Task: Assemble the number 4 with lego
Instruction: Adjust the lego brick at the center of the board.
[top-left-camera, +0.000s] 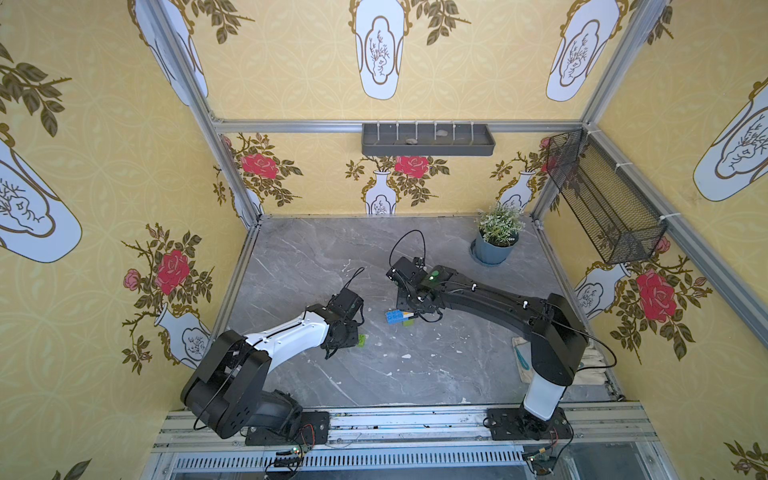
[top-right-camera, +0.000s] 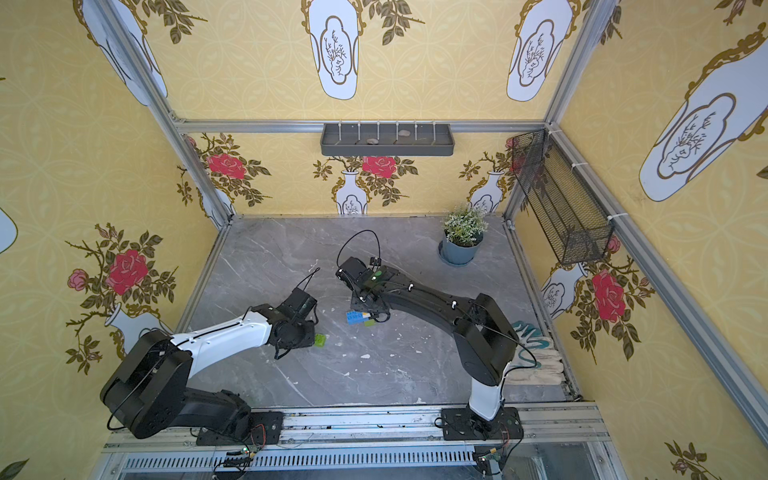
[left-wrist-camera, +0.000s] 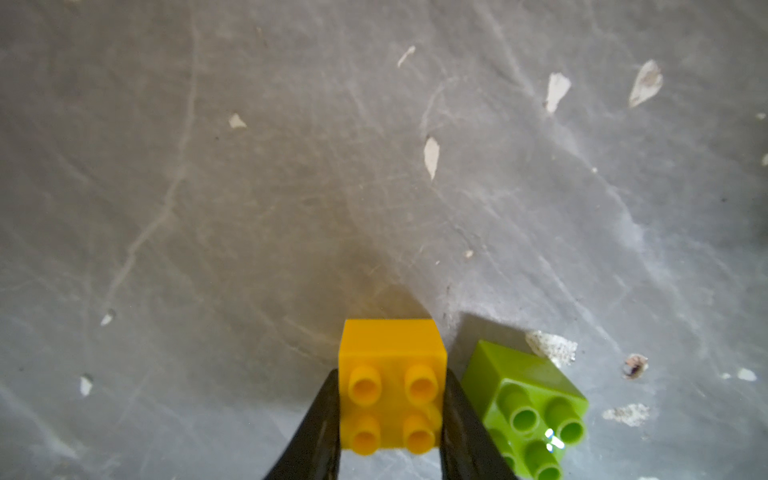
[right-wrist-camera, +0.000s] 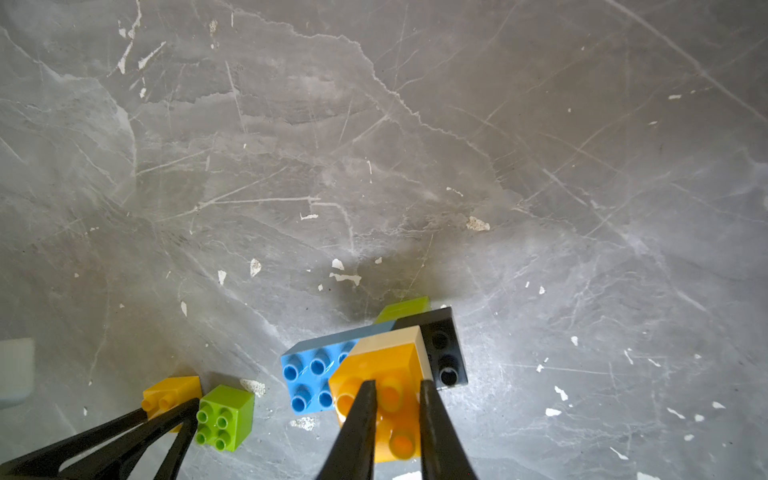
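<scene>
Marble tabletop (top-left-camera: 415, 374), left pincer (left-wrist-camera: 391, 376) pinching yellow brick (left-wrist-camera: 390, 340), right pincer (right-wrist-camera: 397, 382) over number 4 (right-wrist-camera: 316, 365), grip unclear

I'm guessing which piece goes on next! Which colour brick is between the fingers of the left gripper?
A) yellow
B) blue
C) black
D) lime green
A: in the left wrist view the left gripper has a finger against each side of the yellow brick, while the lime green brick lies loose on the table beside it.
</scene>
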